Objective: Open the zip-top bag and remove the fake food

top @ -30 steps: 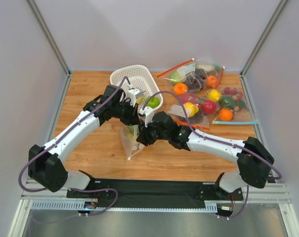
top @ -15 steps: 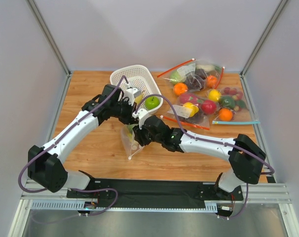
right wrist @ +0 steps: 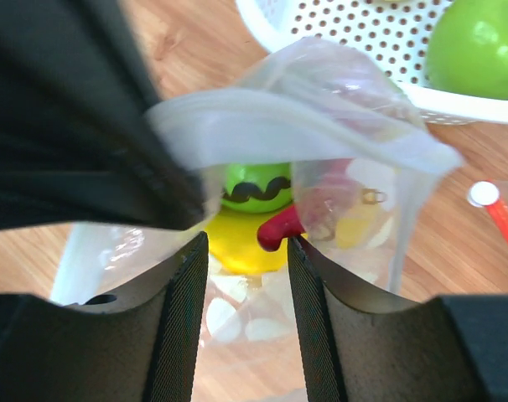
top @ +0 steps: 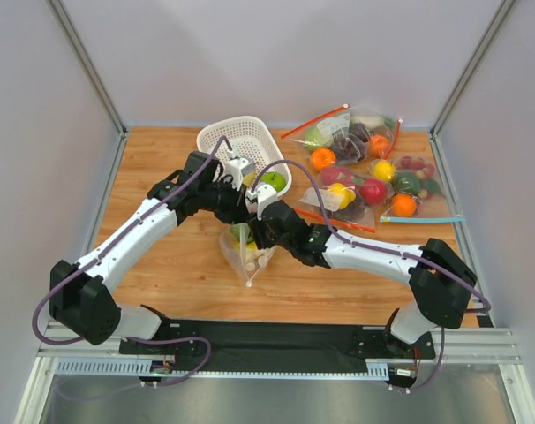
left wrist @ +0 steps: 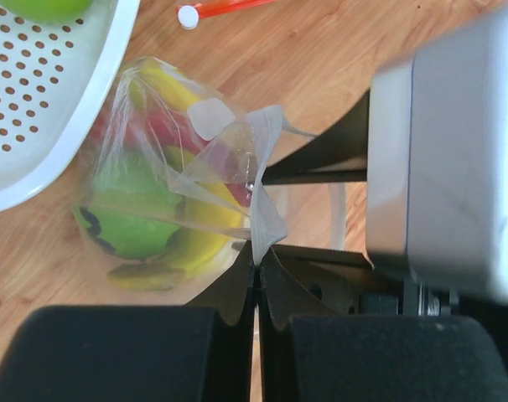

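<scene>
The zip-top bag (top: 246, 252), just in front of the white basket (top: 216, 141), is bulging open now, no longer flat, so the fake food (right wrist: 241, 239) is becoming reachable. The left tool (left wrist: 256, 272) is pinching its rim tight. The right tool (right wrist: 247, 251) is closing in on the mouth, jaws widening to a middling gap and gripping nothing.

The zip-top bag (top: 246, 258) lies just before the basket (top: 216, 132), fake food (left wrist: 128, 213) inside.
</scene>
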### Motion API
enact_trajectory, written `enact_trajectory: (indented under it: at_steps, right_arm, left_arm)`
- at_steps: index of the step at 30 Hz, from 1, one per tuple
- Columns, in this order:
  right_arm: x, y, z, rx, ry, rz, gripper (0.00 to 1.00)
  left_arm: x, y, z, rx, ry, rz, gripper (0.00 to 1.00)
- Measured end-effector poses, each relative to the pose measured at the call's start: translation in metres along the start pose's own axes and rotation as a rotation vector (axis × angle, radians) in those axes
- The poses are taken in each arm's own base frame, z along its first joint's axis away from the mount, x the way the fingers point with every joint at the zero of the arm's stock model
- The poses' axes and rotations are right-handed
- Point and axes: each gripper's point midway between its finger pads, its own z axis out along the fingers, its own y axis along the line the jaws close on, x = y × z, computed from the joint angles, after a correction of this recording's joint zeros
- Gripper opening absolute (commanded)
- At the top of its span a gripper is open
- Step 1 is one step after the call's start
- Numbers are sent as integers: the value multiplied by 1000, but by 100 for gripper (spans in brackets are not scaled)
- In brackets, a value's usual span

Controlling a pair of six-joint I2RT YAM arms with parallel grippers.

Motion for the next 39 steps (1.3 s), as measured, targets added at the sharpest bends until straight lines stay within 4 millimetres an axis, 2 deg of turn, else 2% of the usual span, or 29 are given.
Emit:
enact_trajectory:
  at_steps: [5,14,23,29,34,35,39]
  right_arm:
    - [-1,-14,-4,33,-5,27,46]
    - [-3,-17,-7,36,-13,32,52]
    - [-7,-42,-3,85,-16,63,55]
    - [-5,-42,11,84,-3,66,55]
    - [9,-42,25,88,34,58,54]
    - [11,-42,26,90,40,57,54]
    - [16,-45,29,102,52,53,37]
  left_arm:
    - [0,-3,0,12,2,3,0]
    - [0,-5,0,24,2,3,0]
    - [0,-6,0,28,2,4,0]
    - [0,-6,0,28,1,4,0]
    - [0,-5,0,22,2,3,0]
    - [0,-5,0,21,1,3,0]
    - [0,-4,0,20,1,3,0]
